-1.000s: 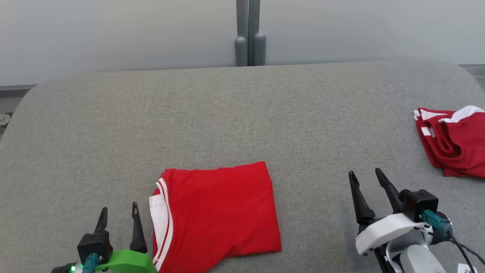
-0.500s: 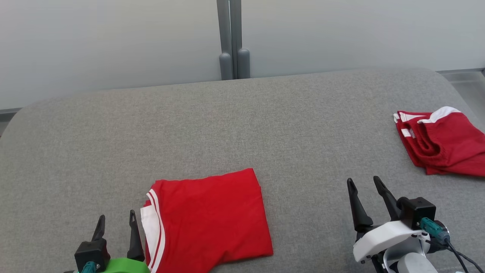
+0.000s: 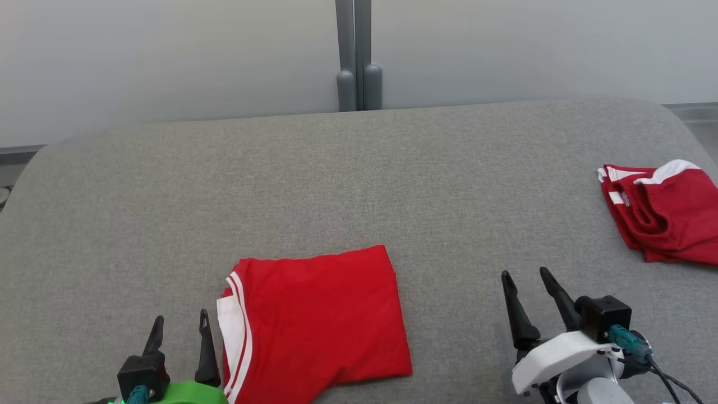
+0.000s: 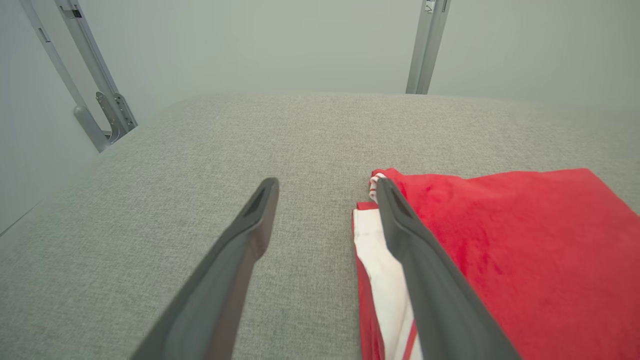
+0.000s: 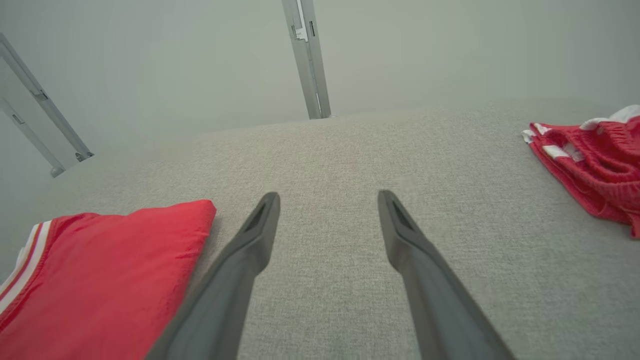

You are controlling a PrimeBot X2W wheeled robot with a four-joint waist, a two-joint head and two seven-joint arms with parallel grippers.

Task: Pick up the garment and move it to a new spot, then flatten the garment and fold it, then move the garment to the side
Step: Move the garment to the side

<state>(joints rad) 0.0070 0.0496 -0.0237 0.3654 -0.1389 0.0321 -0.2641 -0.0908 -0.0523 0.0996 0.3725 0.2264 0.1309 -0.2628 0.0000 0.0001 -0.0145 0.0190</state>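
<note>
Shirt (image 3: 314, 320) lying folded just right of L gripper (image 3: 181, 316), near edge cut off, striped end facing it; L and R gripper (image 3: 525, 271) both gaping, empty.

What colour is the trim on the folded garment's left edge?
The trim is white with red stripes, clearest in the head view.

Head camera looks down on the table (image 3: 359, 168); both low wrist cameras face forward, sharing the folded garment (image 3: 314, 320).
</note>
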